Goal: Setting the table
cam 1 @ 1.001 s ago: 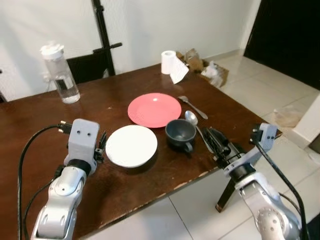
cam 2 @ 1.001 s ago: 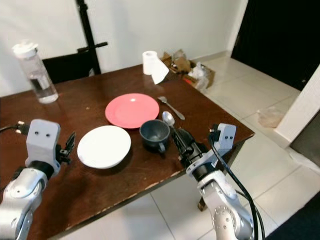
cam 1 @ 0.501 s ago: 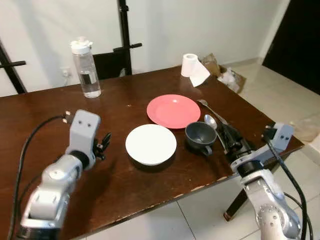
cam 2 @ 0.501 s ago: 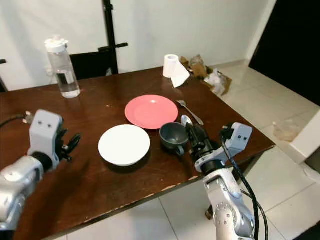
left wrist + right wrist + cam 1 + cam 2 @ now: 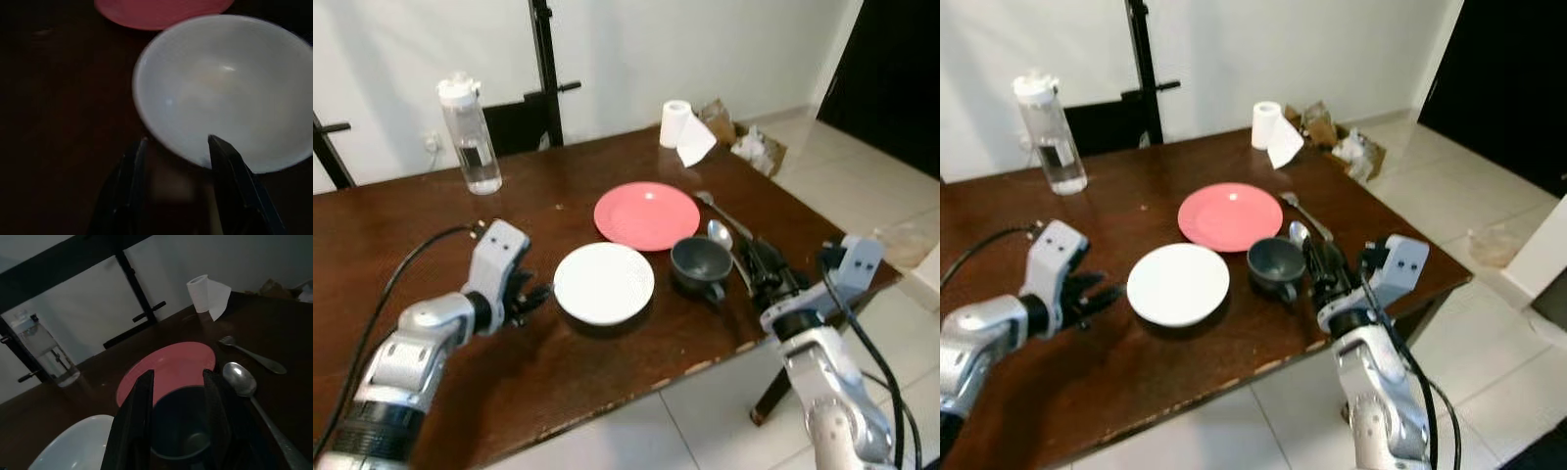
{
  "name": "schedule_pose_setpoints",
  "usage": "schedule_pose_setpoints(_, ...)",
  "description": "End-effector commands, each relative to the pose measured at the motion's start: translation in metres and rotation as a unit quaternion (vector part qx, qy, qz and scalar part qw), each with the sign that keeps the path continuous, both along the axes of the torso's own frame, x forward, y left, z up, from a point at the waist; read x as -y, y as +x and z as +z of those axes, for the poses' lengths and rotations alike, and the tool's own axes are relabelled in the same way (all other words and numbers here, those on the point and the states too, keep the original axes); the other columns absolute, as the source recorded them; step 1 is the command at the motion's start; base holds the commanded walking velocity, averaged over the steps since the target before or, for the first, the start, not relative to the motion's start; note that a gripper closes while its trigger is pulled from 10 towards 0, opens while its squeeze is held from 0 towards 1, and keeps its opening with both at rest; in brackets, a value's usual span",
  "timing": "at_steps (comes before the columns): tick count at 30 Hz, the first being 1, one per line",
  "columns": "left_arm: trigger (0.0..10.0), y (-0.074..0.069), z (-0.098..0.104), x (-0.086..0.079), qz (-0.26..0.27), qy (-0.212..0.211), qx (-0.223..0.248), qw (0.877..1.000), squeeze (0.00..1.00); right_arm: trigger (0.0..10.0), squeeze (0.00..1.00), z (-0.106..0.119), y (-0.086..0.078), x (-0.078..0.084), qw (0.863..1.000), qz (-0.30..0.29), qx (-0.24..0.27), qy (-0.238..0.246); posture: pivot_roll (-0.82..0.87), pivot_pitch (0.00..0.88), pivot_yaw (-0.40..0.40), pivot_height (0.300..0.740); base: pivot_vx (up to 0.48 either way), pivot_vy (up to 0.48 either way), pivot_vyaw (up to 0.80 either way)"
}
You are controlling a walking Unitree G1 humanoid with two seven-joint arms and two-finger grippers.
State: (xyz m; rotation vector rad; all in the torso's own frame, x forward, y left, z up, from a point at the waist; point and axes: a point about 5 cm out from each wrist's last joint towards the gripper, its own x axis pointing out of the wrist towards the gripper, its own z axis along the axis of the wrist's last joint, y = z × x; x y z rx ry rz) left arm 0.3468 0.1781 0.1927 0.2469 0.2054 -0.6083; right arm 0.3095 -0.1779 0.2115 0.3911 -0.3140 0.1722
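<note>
White bowl (image 5: 604,283): centre of tabletop (image 5: 431,235), pink plate (image 5: 646,214) at its 1 o'clock.
Left gripper (image 5: 176,149): fingers spread, at white bowl's 9 o'clock rim.
Right gripper (image 5: 178,382): fingers parted, beside dark cup (image 5: 700,265), at its 3 o'clock.

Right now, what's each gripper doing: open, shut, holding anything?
Left gripper: open, fingers at the rim of the white round bowl, holding nothing.
Right gripper: open, fingers by the dark grey mug, not gripping.
</note>
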Motion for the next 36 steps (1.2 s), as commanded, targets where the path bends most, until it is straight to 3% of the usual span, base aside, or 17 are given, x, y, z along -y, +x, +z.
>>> schedule_pose_setpoints(1, 10.0, 0.001, -0.004, 0.002, -0.030, 0.009, -0.017, 0.999, 0.00, 10.0, 0.00, 0.003, -0.004, -0.001, 1.000, -0.010, 0.009, -0.010, 0.05, 0.118, 0.106, 0.740, 0.000, 0.000, 0.00)
schedule_pose_setpoints(5, 10.0, 0.005, 0.000, 0.000, -0.042, 0.012, -0.021, 0.999, 0.03, 10.0, 0.00, 0.005, -0.005, -0.001, 1.000, -0.014, 0.012, -0.011, 0.05, 0.125, 0.108, 0.740, 0.000, 0.000, 0.00)
schedule_pose_setpoints(6, 10.0, 0.008, 0.004, -0.002, -0.047, 0.013, -0.019, 0.999, 0.70, 10.0, 0.00, 0.005, -0.006, -0.001, 1.000, -0.015, 0.013, -0.011, 0.05, 0.129, 0.110, 0.740, 0.000, 0.000, 0.00)
schedule_pose_setpoints(8, 10.0, 0.008, 0.004, -0.002, -0.047, 0.013, -0.019, 0.999, 0.70, 10.0, 0.00, 0.005, -0.006, -0.001, 1.000, -0.015, 0.013, -0.011, 0.05, 0.129, 0.110, 0.740, 0.000, 0.000, 0.00)
schedule_pose_setpoints(9, 10.0, 0.010, 0.007, -0.004, -0.051, 0.013, -0.018, 0.998, 1.00, 10.0, 0.00, 0.005, -0.006, -0.002, 1.000, -0.016, 0.014, -0.011, 0.05, 0.129, 0.110, 0.740, 0.000, 0.000, 0.00)
schedule_pose_setpoints(14, 10.0, 0.017, 0.019, -0.015, -0.053, 0.008, -0.028, 0.998, 1.00, 10.0, 0.00, 0.004, -0.008, -0.002, 1.000, -0.018, 0.012, -0.008, 0.06, 0.145, 0.116, 0.740, 0.000, 0.000, 0.00)
schedule_pose_setpoints(21, 10.0, 0.024, -0.003, -0.022, -0.037, -0.005, -0.092, 0.995, 1.00, 10.0, 0.00, 0.004, -0.008, -0.004, 1.000, -0.015, 0.008, -0.007, 0.06, 0.162, 0.115, 0.740, 0.000, 0.000, 0.00)
schedule_pose_setpoints(22, 10.0, 0.026, -0.004, -0.023, -0.033, -0.011, -0.097, 0.995, 0.44, 10.0, 0.00, 0.004, -0.008, -0.004, 1.000, -0.015, 0.008, -0.007, 0.06, 0.165, 0.116, 0.740, 0.000, 0.000, 0.00)
schedule_pose_setpoints(23, 10.0, 0.026, -0.004, -0.023, -0.033, -0.011, -0.097, 0.995, 0.44, 10.0, 0.00, 0.004, -0.008, -0.004, 1.000, -0.015, 0.008, -0.007, 0.06, 0.165, 0.116, 0.740, 0.000, 0.000, 0.00)
schedule_pose_setpoints(24, 10.0, 0.028, -0.004, -0.021, -0.031, -0.017, -0.101, 0.994, 0.00, 10.0, 0.00, 0.004, -0.008, -0.005, 1.000, -0.015, 0.008, -0.006, 0.06, 0.166, 0.116, 0.740, 0.000, 0.000, 0.00)
schedule_pose_setpoints(36, 10.0, 0.039, -0.009, -0.011, -0.013, -0.050, -0.121, 0.991, 0.00, 10.0, 0.00, 0.004, -0.010, -0.005, 1.000, -0.017, 0.007, -0.004, 0.05, 0.174, 0.124, 0.740, 0.000, 0.000, 0.00)
